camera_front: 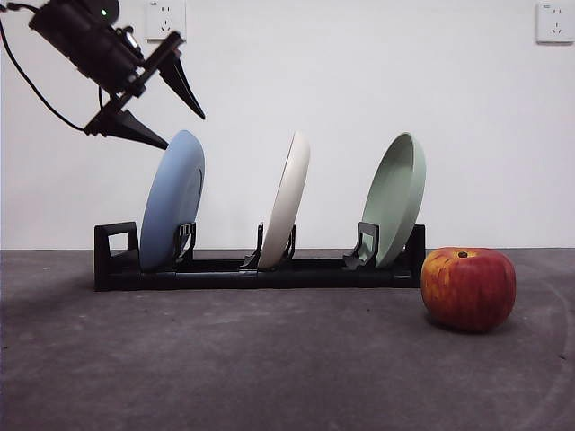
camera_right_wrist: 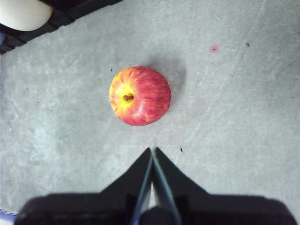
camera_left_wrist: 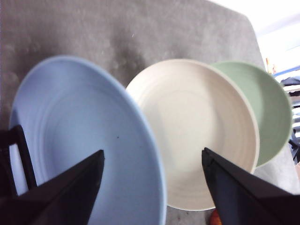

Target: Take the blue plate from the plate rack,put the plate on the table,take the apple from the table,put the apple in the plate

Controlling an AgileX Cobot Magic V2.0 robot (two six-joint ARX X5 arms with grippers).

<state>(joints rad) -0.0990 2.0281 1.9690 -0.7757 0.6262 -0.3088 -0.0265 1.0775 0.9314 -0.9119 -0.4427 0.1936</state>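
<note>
The blue plate (camera_front: pixel 172 199) stands upright in the leftmost slot of the black plate rack (camera_front: pixel 256 268); it also fills the near side of the left wrist view (camera_left_wrist: pixel 84 136). My left gripper (camera_front: pixel 184 130) is open just above the plate's top rim, one jaw on each side of the rim (camera_left_wrist: pixel 152 168). The red apple (camera_front: pixel 468 288) sits on the table (camera_front: pixel 225 359) right of the rack. My right gripper (camera_right_wrist: pixel 152 152) is shut and empty above the table, a little short of the apple (camera_right_wrist: pixel 140 95).
A cream-white plate (camera_front: pixel 286 197) and a pale green plate (camera_front: pixel 396 197) stand in the rack's middle and right slots. A white wall with two sockets is behind the table.
</note>
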